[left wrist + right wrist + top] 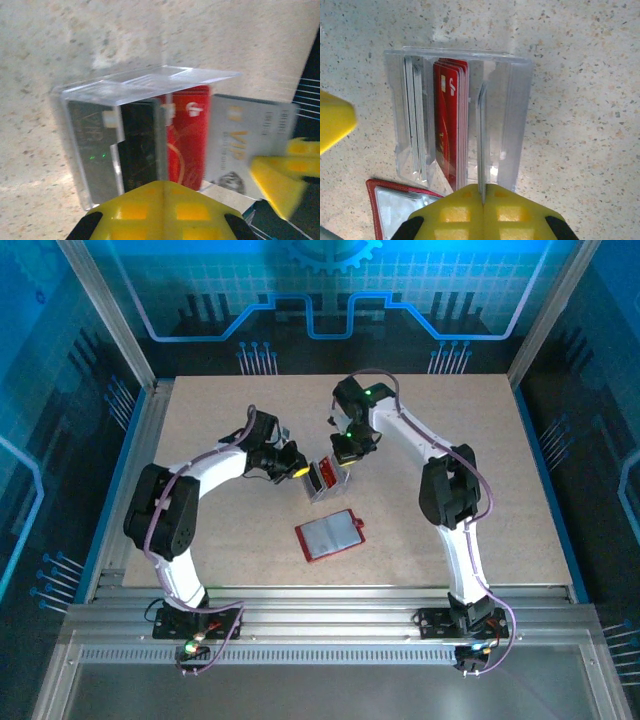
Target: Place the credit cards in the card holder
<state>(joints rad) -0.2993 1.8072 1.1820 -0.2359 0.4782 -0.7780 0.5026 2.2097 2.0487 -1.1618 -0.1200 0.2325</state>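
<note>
Left gripper (296, 468) is clenched, yellow fingers (135, 212) pressed together with nothing visible between them. The tips sit right at the near edge of the clear stand (322, 486); can't tell whether they actually touch it. The stand is upright on the table (480, 460), mid-workspace between the two wrists. The credit cards (137, 145) stand on edge in its slots. From the left wrist: dark cards on the left behind the clear front wall, a red card (187, 140) next, then a silver card (240, 142) marked VIP sticking out past the stand's right side. From the right wrist: a pale stack (415, 120) in the left slot, red cards in the middle, and the silver card edge-on in the right slot, its thin edge running straight into the seam between the yellow fingers. So the right gripper (482, 200) is pinched on the silver card, with the card still inside the stand. In the top view that gripper hangs just beyond the stand, on its far side, angled down at it. The card holder (328, 538) lies open and flat on the table, grey-clear sleeves up, tab to its right, just on the arm-base side of the stand. Its red corner shows beside the stand's lower left in the right wrist view. Neither gripper touches it.
</note>
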